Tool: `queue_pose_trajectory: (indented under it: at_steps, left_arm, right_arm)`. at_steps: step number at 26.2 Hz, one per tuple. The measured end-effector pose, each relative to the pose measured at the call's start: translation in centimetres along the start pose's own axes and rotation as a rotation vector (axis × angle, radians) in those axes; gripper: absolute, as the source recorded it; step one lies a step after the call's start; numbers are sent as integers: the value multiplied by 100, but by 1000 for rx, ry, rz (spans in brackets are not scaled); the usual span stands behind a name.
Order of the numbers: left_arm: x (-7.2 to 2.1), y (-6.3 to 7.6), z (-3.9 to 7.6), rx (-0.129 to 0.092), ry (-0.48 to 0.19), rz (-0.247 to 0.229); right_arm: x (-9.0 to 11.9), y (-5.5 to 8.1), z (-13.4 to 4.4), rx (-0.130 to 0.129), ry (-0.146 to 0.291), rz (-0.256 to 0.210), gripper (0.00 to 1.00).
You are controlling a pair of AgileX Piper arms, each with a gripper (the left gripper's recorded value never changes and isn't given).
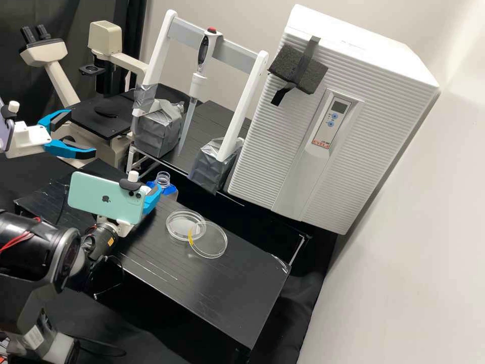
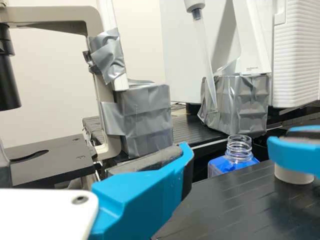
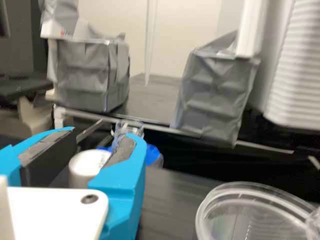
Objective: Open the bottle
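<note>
A clear bottle point(image 1: 164, 181) of blue liquid stands with its threaded neck bare at the back edge of the black bench; the left wrist view shows it too point(image 2: 239, 152). My right gripper point(image 1: 153, 193) sits just in front of the bottle, shut on a white cap point(image 3: 89, 167) low over the bench top. From the left wrist view, that cap point(image 2: 294, 174) pokes out below a blue finger. The bottle neck point(image 3: 127, 127) peeks out behind my right gripper point(image 3: 95, 150). My left gripper point(image 1: 82, 130) hangs open by the microscope, far left, holding nothing.
Two clear petri dishes point(image 1: 186, 225) point(image 1: 208, 240) lie mid-bench, right of the right gripper. Behind the bottle stand a pipette point(image 1: 194, 96) on a white rack with taped grey weights point(image 1: 157, 126), a big white machine point(image 1: 328, 116) and a microscope point(image 1: 65, 65).
</note>
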Motion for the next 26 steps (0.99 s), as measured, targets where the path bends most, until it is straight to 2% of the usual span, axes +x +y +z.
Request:
queue_pose_trajectory:
  at_steps: [3, 5, 6, 7, 8, 10, 12, 16, 21, 26]
  left_arm:
    - [0, 0, -2, 20, 2, 0]
    - [0, 2, -10, 27, 11, 2]
    - [0, 3, -16, 38, 18, 3]
    - [0, 3, -16, 39, 18, 3]
    - [0, 3, -14, 41, 21, 4]
    - [1, 1, -2, 65, 27, 4]
    - [1, 0, 5, 82, 41, 6]
    - [3, 0, 11, 99, 67, 20]
    - [0, 11, 11, 132, 83, 50]
    - [-48, 39, 14, 129, 87, 56]
  right_arm:
    - [-47, 88, -78, 4, 26, 51, 100]
    - [-100, 153, -152, -1, 60, 113, 100]
    - [-144, 193, -189, -8, 78, 157, 100]
    - [-172, 226, -216, -10, 81, 190, 100]
    - [-203, 251, -238, -1, 84, 208, 100]
    - [-255, 288, -234, 5, 93, 232, 100]
    - [-260, 310, -200, 13, 79, 246, 100]
    - [-258, 330, -177, 10, 66, 257, 100]
    - [-258, 329, -177, 9, 68, 257, 100]
    - [-258, 329, -177, 9, 68, 257, 100]
